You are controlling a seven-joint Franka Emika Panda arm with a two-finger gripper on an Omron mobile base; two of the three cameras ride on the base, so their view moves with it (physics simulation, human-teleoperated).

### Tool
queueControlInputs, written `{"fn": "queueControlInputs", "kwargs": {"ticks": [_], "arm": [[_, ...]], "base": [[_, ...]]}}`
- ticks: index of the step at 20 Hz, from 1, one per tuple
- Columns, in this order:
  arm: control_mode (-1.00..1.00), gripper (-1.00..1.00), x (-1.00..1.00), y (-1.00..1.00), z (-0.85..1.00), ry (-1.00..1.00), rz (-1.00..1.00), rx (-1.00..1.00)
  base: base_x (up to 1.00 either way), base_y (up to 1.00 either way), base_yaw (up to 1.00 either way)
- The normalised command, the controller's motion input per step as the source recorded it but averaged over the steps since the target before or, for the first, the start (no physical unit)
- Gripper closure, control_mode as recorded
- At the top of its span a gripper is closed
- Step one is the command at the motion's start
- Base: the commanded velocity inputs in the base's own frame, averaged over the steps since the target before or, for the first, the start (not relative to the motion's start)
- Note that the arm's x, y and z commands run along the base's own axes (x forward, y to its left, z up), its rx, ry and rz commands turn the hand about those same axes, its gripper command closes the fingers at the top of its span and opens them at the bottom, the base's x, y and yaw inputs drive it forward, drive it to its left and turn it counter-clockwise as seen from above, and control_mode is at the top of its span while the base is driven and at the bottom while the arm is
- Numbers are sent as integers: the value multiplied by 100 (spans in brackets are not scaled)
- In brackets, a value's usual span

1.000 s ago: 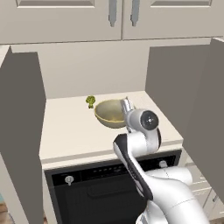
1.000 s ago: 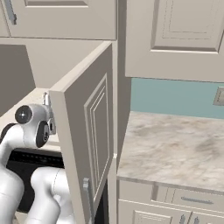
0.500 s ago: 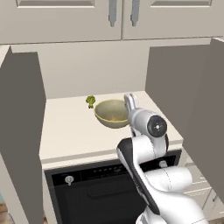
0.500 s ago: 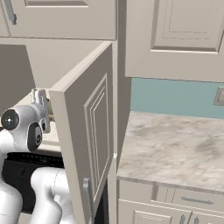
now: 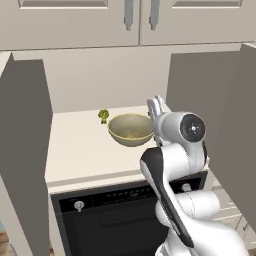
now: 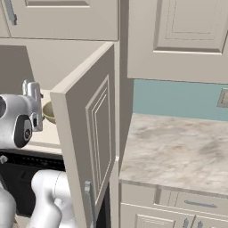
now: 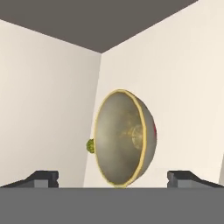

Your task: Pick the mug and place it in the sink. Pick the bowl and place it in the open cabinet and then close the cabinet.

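Hand (image 5: 156, 105) is wide open, holding nothing; tips spread far apart w/ bare gap btwn them. It sits just right of the bowl (image 5: 131, 129), at the bowl's rim height, apparently clear of it, tho contact can't be ruled out from the base views.

Bowl rests upright on the cabinet (image 5: 75, 150) floor, inside the open cabinet, both doors swung out. Small green item (image 5: 103, 116) lies just behind-left of the bowl, near it. In hand view the bowl (image 7: 124, 138) is dead ahead, centred btwn the tips, seen rolled on its side since cam is rolled w/ the hand.

Judgement: bowl looks placed, so what's left is backing the hand out away from the bowl, then shutting doors. Right door (image 6: 89, 138) is nearest the arm.
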Motion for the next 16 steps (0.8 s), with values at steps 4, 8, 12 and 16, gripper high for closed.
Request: {"fn": "queueControlInputs", "kwargs": {"ticks": [4, 8, 12, 16], "arm": [[-100, -100, -68, -7, 15, 13, 0, 1], [-100, -100, -84, -3, 0, -1, 0, 0], [-100, -100, -83, 0, 0, -10, 0, 0], [-100, -100, -59, -15, 7, -17, 0, 1]], "base": [[0, 0, 0], [0, 0, 0], [0, 0, 0], [0, 0, 0]]}}
